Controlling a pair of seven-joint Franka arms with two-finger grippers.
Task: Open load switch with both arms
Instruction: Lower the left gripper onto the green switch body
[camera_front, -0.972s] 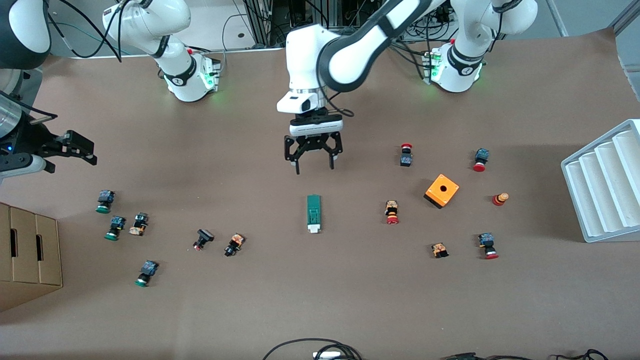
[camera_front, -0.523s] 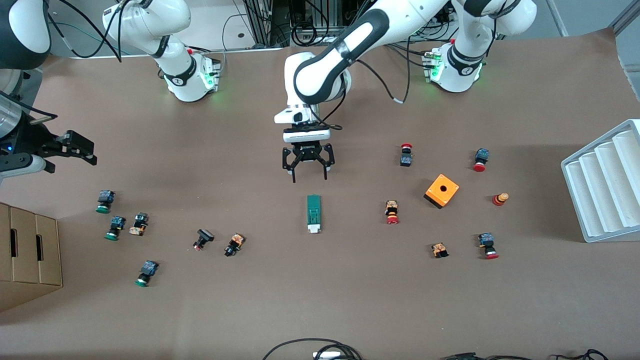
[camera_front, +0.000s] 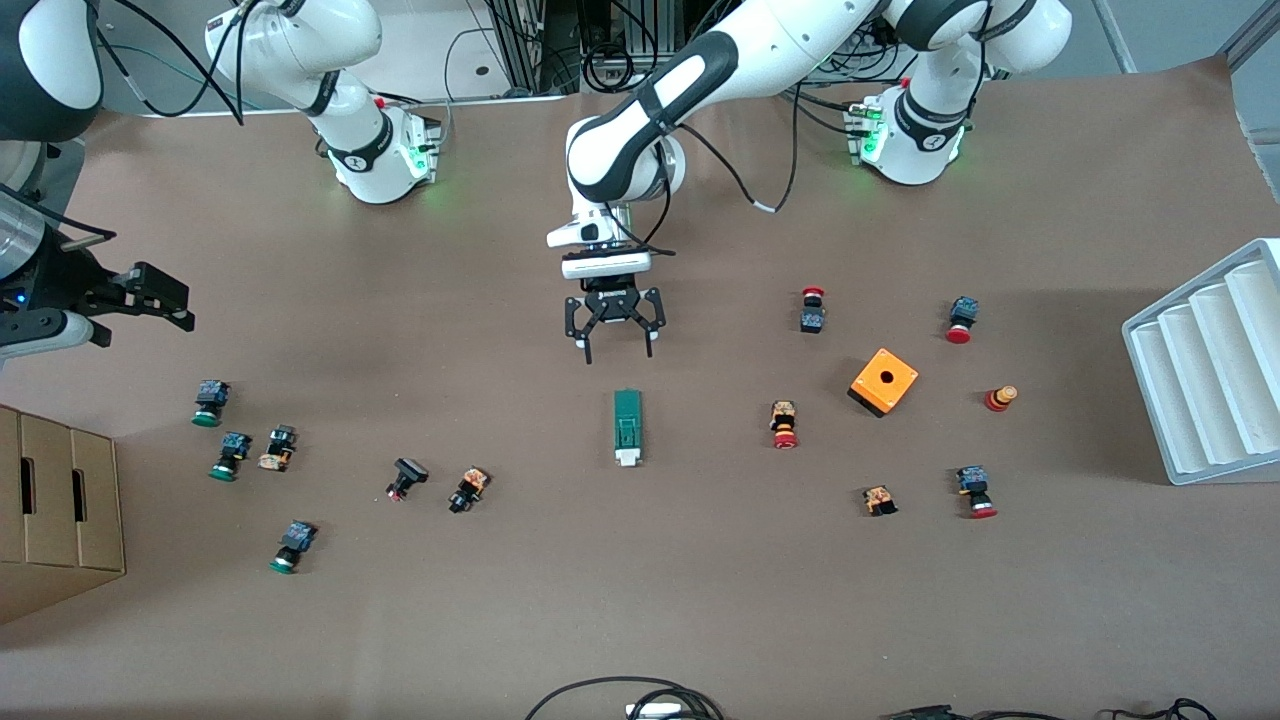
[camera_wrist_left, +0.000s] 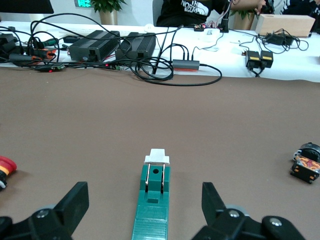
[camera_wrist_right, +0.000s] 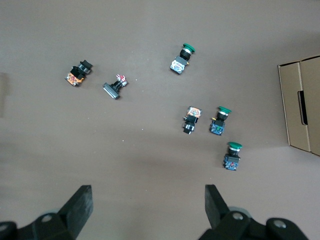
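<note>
Front view. Load switch (camera_front: 627, 427): dark green, narrow, flat on brown table (camera_front: 700, 600) near its middle, white end toward the front camera. Left gripper (camera_front: 613, 347): over the table just short of the switch's green end, fingers spread wide, nothing held, clear of the switch. Right gripper (camera_front: 150, 297): at the right arm's end of the table, over bare table, fingers apart, empty; arm waiting. Orange box (camera_front: 884, 381) with round hole: toward the left arm's end, well apart from the switch. Red-capped push-buttons (camera_front: 784, 425): scattered around the orange box. Green-capped push-buttons (camera_front: 209, 403): grouped toward the right arm's end. Cardboard box (camera_front: 55, 510): at the table edge, right arm's end. White ridged tray (camera_front: 1205, 365): at the left arm's end.

Left wrist view. Load switch (camera_wrist_left: 154, 197): centred between the two black fingers (camera_wrist_left: 70, 207), not touched; white piece at its end away from the gripper. Two small push-buttons (camera_wrist_left: 305, 163) at the frame edges, one red-capped, one black-capped. Cables and black power bricks (camera_wrist_left: 95, 44) along the table edge.

Right wrist view. Fingers (camera_wrist_right: 77, 207) wide apart over bare table, holding nothing. Three green-capped push-buttons (camera_wrist_right: 221, 120) and three darker ones (camera_wrist_right: 78, 72). Cardboard box (camera_wrist_right: 300, 110) at the edge.
</note>
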